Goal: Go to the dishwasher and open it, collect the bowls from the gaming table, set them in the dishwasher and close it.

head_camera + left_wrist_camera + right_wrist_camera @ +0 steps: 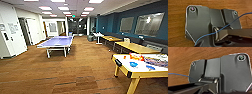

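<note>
The robot is standing in an open recreation room, looking across brown wood-patterned carpet (pixel 75 72); the gaming table (pixel 140 72), glossy white on top with a yellow rim and legs, is sitting near on the right, partly cut off by the frame's edge; two small blue bowls (pixel 133 64) are resting on its white surface, one near the middle of what is visible and the other just to its right, apart from each other; what either bowl is holding cannot be told. Colourful boxes and game pieces (pixel 155 60) are lying on the far side of the same tabletop, seemingly left out after play. A blue table-tennis table (pixel 57 41) is standing farther off on the left; yellow-topped desks (pixel 136 47) are lining the dark blue wall on the right. Judging by the bowls waiting uncollected, the fetching step is looking unfinished. Both wrist views are looking down at carpet past dark robot hardware; whether the jaws of either arm are wide or closed cannot be told.
</note>
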{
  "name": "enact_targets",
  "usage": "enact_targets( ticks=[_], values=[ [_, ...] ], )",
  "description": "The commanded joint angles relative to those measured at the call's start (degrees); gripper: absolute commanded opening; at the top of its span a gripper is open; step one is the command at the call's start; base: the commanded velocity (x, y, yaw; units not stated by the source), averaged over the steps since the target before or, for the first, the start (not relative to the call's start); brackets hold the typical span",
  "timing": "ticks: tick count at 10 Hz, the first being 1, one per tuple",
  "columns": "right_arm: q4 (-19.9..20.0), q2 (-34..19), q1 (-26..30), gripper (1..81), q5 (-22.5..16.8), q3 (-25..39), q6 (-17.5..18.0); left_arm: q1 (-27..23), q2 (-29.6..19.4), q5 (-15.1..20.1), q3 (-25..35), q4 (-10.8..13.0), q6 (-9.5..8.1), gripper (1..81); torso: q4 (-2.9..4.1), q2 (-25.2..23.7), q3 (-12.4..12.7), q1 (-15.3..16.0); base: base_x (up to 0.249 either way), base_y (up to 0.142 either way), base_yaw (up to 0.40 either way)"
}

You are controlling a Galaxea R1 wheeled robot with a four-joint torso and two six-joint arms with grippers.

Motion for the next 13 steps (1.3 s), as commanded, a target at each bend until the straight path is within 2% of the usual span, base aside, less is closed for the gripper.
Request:
enact_targets(
  ticks=[1,13],
  values=[
    [-0.33,0.21,2.72,81.1,-2.61,0.48,0.05,-3.13,-0.36,2.76,0.42,0.35,0.15,81.1,0.00,0.00,0.00,0.00,0.000,0.000,-0.247],
    [-0.42,0.57,2.90,81.1,-2.78,0.31,-0.04,-3.49,-0.09,3.12,0.25,0.53,0.15,81.1,0.00,0.00,0.00,-0.02,0.000,0.000,-0.262]
  ],
)
